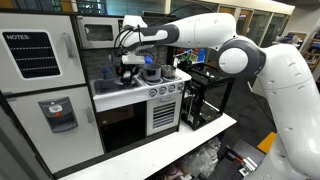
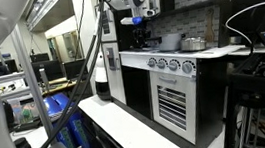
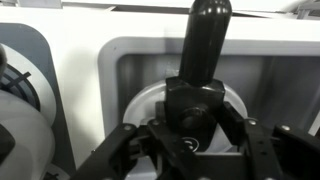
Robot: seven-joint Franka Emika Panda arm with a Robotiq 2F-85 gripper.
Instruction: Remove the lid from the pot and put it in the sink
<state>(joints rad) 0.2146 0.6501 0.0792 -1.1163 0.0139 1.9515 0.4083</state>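
Two pots stand on the stove top at mid-frame in both exterior views, with one gripper [image 1: 130,66] just left of them. Only the wrist view shows more: the fingers [image 3: 115,155] are drawn in on the dark knob of one round lid [image 3: 145,105], centre frame, over the pale sink [image 3: 270,90] and below one black handle [image 3: 205,35]. I cannot tell whether the lid touches the basin.

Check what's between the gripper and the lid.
Nothing visible: in the wrist view the gripper is right at the lid, jaws either side of its knob, over the sink.
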